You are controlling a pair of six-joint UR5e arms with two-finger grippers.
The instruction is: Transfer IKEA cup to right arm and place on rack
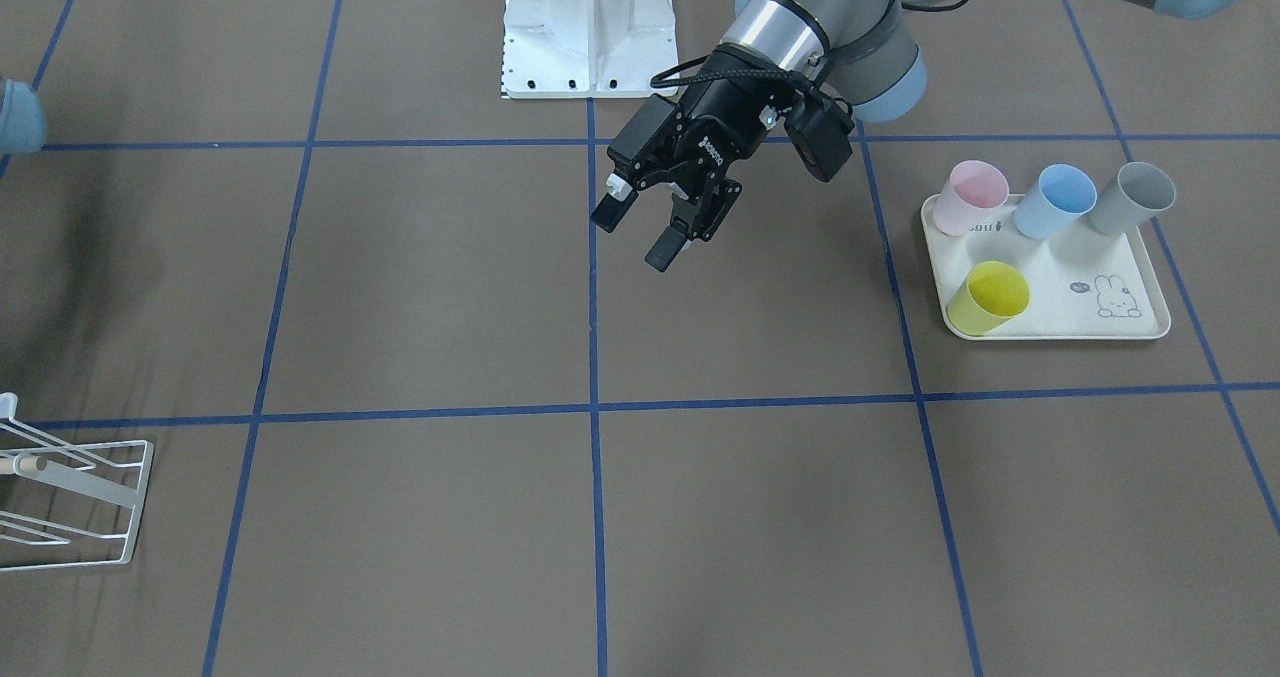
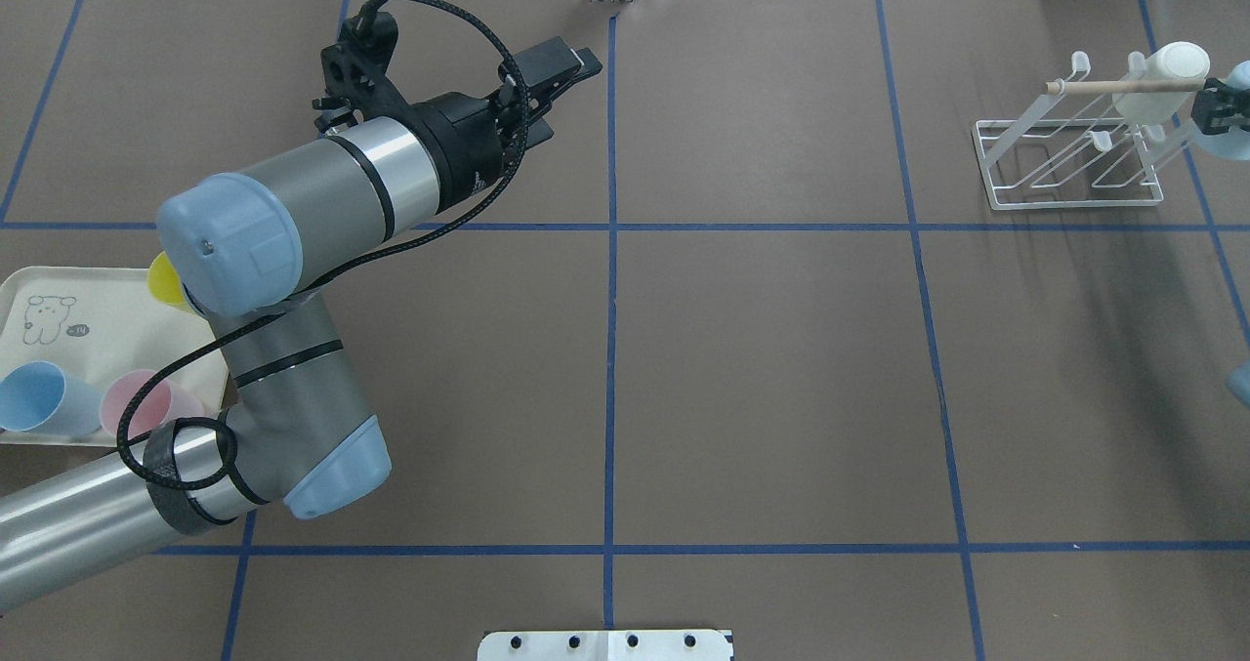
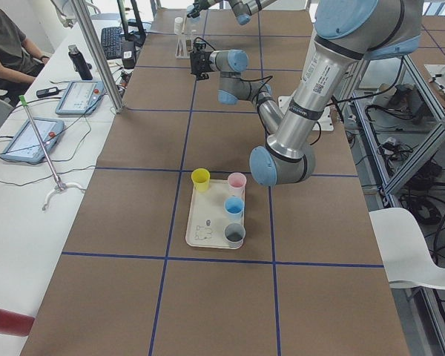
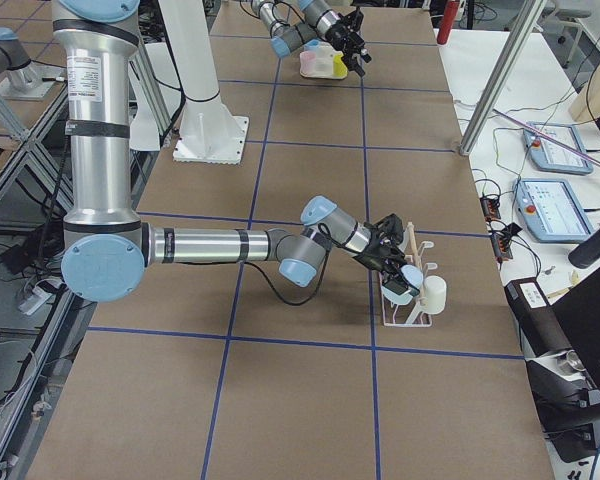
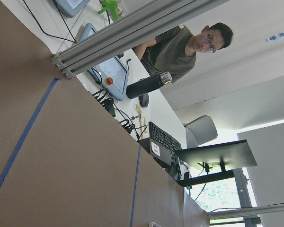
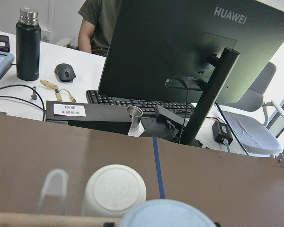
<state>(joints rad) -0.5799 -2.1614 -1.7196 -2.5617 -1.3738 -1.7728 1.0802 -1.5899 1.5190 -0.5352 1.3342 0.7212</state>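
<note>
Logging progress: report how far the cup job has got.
Done: handover, since the left arm's black fingers hang open and empty. In hand: the right arm's fingers hold a pale-blue plastic cup at the white wire rack. Left: seat and release it.

We see a cream rabbit-print plastic tray (image 1: 1060, 292), along one long edge of it a pink plastic cup (image 1: 968, 197), a light-blue plastic cup (image 1: 1055, 200) and a grey plastic cup (image 1: 1130, 197), at its opposite edge a yellow plastic cup (image 1: 988, 297), under it a brown table cover (image 1: 750, 507).
</note>
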